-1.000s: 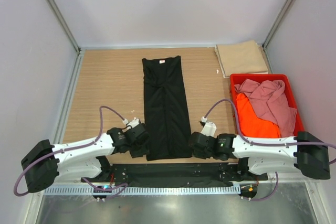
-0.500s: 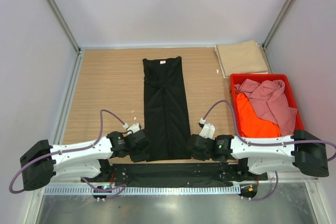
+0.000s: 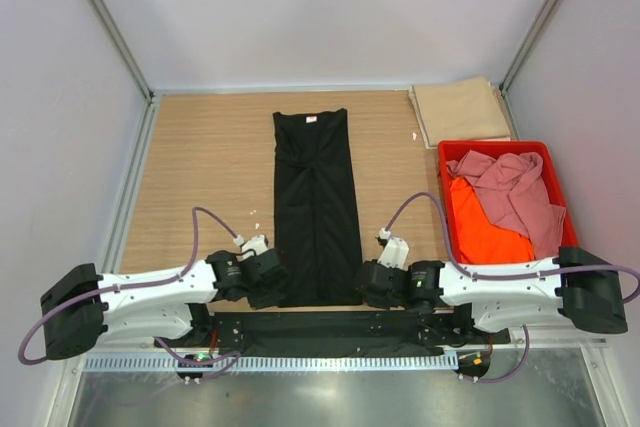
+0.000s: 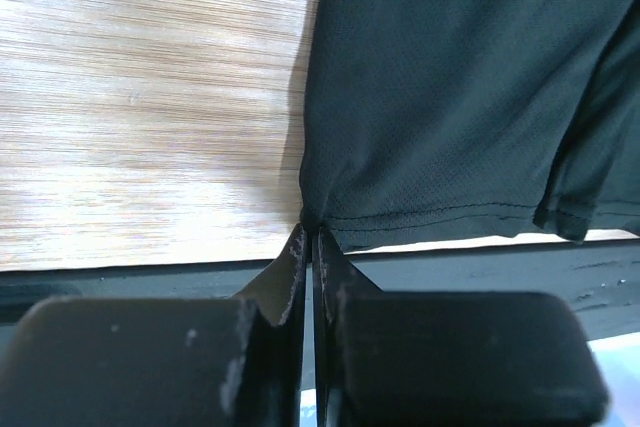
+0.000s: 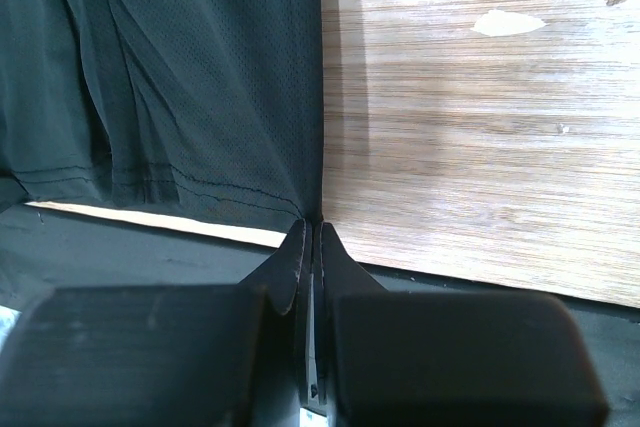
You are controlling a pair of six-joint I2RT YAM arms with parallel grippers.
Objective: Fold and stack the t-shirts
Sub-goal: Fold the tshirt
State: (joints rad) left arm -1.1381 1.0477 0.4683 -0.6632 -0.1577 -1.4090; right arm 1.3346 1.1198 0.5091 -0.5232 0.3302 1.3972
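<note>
Hem corners of black shirt [image 3: 317, 207] pinched at tips of left fingers [image 4: 291, 265] and right fingers [image 5: 292, 253]; you should raise both together, hem taut between them.

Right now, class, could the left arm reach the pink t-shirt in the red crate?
Probably not: the left gripper pinches the black t-shirt, and the pink t-shirt lies beyond the right arm.

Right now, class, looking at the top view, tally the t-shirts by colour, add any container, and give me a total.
black t-shirt: 1
tan t-shirt: 1
pink t-shirt: 1
orange t-shirt: 1
red crate: 1
Total: 5
</note>
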